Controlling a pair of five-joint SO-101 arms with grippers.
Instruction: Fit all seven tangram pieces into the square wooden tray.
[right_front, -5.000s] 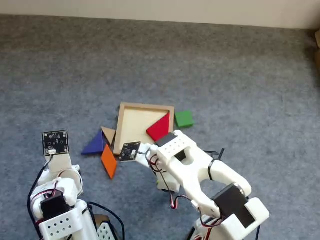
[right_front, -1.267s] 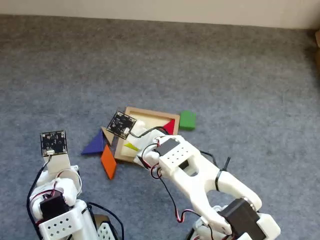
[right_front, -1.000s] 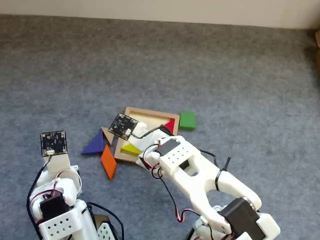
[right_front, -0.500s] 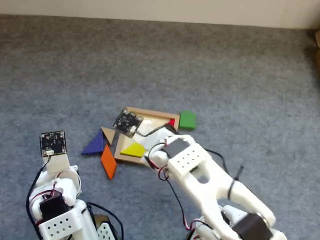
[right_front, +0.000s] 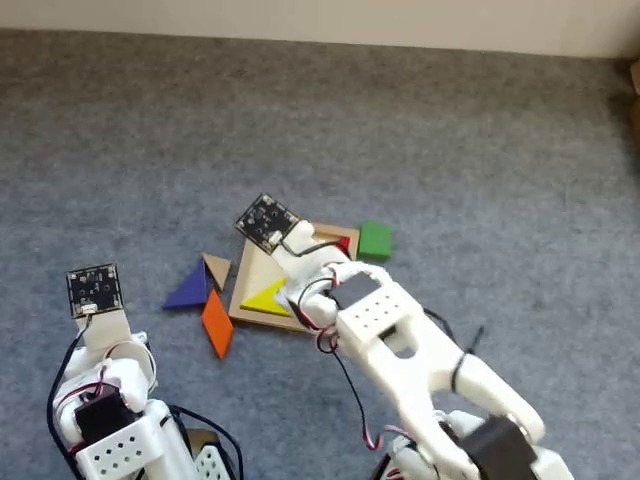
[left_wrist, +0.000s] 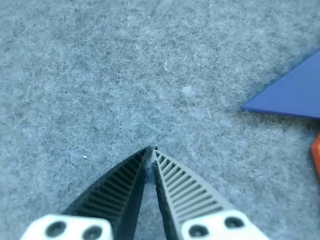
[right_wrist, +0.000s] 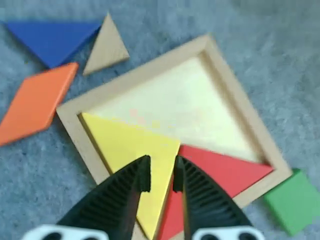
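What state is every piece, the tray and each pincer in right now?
wooden tray, holds two pieces
yellow triangle, inside tray
red triangle, inside tray
green square, outside tray
blue triangle, outside tray
tan triangle, outside tray
orange parallelogram, outside tray
left pincer, shut, empty
right pincer, slightly open, empty

1. Counter (right_front: 480, 150): covered edge to edge in grey, short-pile, carpet-like fabric, evenly speckled.
2. Pale band (right_front: 320, 20) along the counter's far edge in the high view: flat, off-white, could be a wall or border, can't tell which.
3. Brownish object (right_front: 636, 80) cut off at the right edge of the high view, too little showing to identify.
4. Lint fleck (left_wrist: 85, 157): small and pale, lying on the fabric in the left wrist view.
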